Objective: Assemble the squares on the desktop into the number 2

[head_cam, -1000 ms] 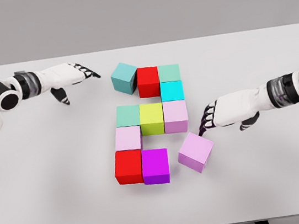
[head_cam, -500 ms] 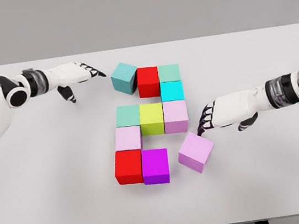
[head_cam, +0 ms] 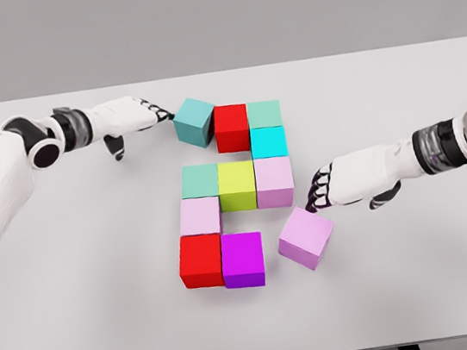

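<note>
Nearest you on the white worktop [head_cam: 88, 317], a red cube [head_cam: 199, 261] and a magenta cube [head_cam: 243, 260] sit flush. Just right, a tilted pink cube [head_cam: 306, 237] stands apart; your right hand [head_cam: 327, 190] touches its far corner with loose fingers, gripping nothing. Behind come a pale pink cube [head_cam: 199, 216], then a green, lime and pink row. Farthest, your left hand [head_cam: 142, 115], relaxed, touches the skewed teal cube [head_cam: 194, 121] beside a red cube [head_cam: 231, 127].
</note>
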`<state>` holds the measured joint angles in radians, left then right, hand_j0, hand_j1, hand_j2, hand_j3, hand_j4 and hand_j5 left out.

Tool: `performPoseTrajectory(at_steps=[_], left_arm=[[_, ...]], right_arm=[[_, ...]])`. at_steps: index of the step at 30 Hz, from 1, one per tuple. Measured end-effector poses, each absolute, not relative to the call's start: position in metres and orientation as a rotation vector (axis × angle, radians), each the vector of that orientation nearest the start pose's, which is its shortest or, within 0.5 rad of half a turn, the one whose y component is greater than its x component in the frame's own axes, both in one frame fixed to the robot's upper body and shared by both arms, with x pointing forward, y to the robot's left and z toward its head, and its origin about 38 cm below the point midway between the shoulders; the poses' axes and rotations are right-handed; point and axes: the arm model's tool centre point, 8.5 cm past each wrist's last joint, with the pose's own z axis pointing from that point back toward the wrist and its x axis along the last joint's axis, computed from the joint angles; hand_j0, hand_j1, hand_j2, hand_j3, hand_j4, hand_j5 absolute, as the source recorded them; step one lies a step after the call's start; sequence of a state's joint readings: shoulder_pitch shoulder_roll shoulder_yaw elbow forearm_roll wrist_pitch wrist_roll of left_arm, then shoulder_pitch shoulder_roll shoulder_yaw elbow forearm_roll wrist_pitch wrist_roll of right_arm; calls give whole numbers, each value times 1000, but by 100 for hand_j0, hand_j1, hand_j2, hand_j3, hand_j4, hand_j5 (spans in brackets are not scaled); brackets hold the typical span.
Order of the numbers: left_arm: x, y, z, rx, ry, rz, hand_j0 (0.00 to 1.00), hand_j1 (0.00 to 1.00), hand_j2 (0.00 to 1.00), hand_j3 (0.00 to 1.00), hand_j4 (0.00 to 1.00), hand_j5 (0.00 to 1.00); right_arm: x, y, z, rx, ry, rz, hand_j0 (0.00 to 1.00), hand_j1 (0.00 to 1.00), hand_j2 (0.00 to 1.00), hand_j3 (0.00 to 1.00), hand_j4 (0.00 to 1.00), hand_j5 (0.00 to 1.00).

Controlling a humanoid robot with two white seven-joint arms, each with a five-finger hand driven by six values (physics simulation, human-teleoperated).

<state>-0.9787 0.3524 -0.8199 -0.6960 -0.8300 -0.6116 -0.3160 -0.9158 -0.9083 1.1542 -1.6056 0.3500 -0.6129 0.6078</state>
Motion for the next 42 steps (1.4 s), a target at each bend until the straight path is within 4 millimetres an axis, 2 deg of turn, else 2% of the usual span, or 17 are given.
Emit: performPoseTrajectory(at_steps=[15, 27, 42], left_arm=[[543, 212, 157, 483, -1248, -2126, 100, 100, 100, 100, 100, 100], [542, 221, 153, 486, -1230, -2125, 100, 100, 100, 100, 100, 100], [538, 225, 152, 487, -1228, -2131, 100, 100, 100, 100, 100, 100]], right_arm=[[383, -239, 190, 117, 1389, -3147, 92, 92, 92, 92, 92, 92], [382, -245, 191, 125, 1381, -3159, 93, 93, 93, 93, 93, 93], [362, -237, 192, 82, 1350, -3113, 93, 93, 93, 93, 93, 93]])
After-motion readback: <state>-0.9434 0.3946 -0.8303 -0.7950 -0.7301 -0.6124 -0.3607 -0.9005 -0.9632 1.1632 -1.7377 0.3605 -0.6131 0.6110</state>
